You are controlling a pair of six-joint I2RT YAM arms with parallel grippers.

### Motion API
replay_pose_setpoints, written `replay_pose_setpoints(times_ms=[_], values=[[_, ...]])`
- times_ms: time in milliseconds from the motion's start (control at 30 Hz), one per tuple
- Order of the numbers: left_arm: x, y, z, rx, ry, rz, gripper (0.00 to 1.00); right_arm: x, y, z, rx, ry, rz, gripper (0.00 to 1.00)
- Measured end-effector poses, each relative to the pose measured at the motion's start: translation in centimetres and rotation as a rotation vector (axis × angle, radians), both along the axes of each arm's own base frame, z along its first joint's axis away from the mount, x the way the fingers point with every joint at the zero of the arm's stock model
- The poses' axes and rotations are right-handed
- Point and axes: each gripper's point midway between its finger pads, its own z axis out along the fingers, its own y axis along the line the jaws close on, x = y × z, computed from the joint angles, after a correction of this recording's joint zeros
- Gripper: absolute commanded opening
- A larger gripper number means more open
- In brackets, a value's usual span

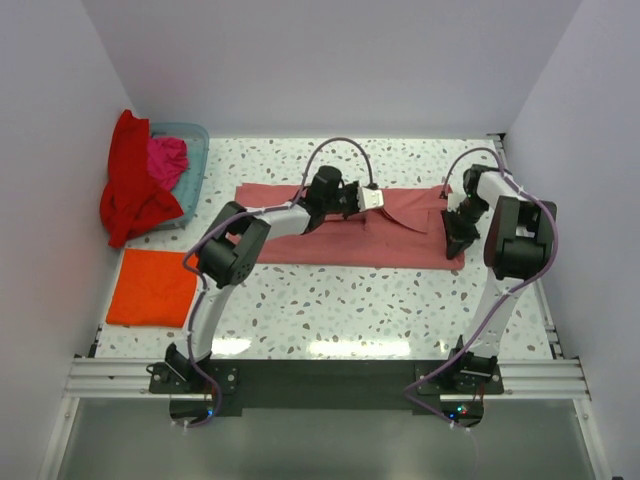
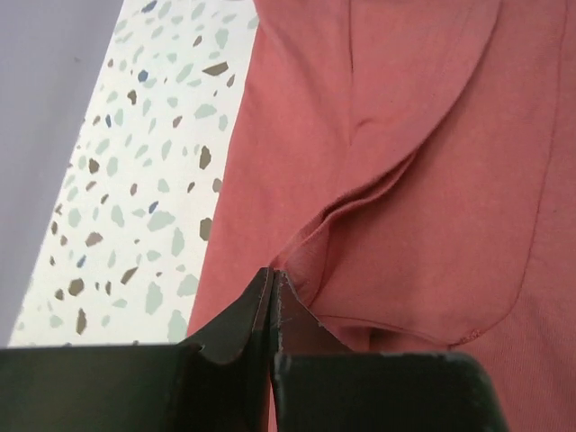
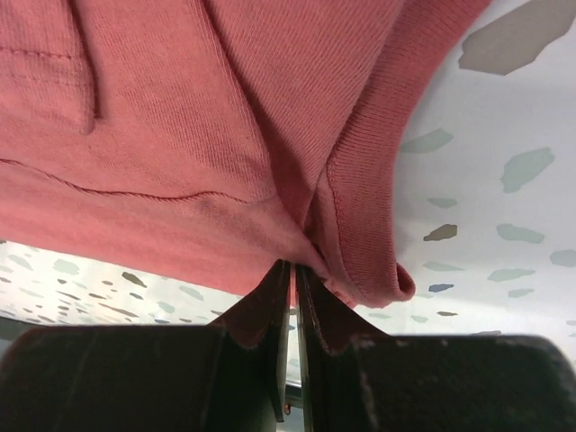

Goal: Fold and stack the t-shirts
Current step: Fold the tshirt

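Fingers (image 2: 236,326) clamped on cloth, mid-fold.
The left gripper (image 1: 372,198) is at a crease, the right gripper (image 1: 452,232) nips the ribbed edge of the rose-pink t-shirt (image 1: 330,242) at centre; orange t-shirt (image 1: 152,287) at eight o'clock looks folded; red t-shirt (image 1: 128,190) and magenta t-shirt (image 1: 167,160) at ten o'clock wait unfolded.

I see dusty rose-pink cloth t-shirt (image 1: 390,245) stretched as long band across middle of counter (image 1: 350,310), upper layer folded over, diagonal crease near centre. Bright orange t-shirt (image 1: 152,288) folded flat, neat rectangle, near-left of counter. Red t-shirt (image 1: 128,190) draped crumpled over left side of pale blue plastic basket (image 1: 197,165); magenta t-shirt (image 1: 167,160) bunched inside it.
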Motion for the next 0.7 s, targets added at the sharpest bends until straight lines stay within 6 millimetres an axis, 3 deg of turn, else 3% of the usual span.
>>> replay_pose_setpoints(times_ms=[67, 100, 200, 400, 533, 700], values=[[0.3, 0.1, -0.7, 0.000, 0.029, 0.040, 0.08, 0.1, -0.1, 0.0, -0.005, -0.002, 0.001, 0.11], [0.5, 0.3, -1.1, 0.000, 0.047, 0.061, 0.18, 0.2, -0.2, 0.1, -0.009, -0.004, 0.002, 0.11], [1.0, 0.9, -1.8, -0.006, 0.095, 0.125, 0.23, 0.5, -0.3, 0.3, -0.011, -0.014, 0.005, 0.11], [3.2, 3.0, -1.1, -0.079, 0.202, 0.250, 0.33, 2.4, -0.5, 1.8, -0.015, -0.075, 0.018, 0.13], [4.4, 6.1, -0.5, -0.113, 0.302, 0.318, 0.34, 3.9, -0.1, 3.1, 0.018, -0.129, 0.032, 0.15], [4.3, 10.6, 1.0, -0.104, 0.434, 0.359, 0.30, 6.1, 0.9, 4.9, 0.028, -0.206, 0.070, 0.14]])
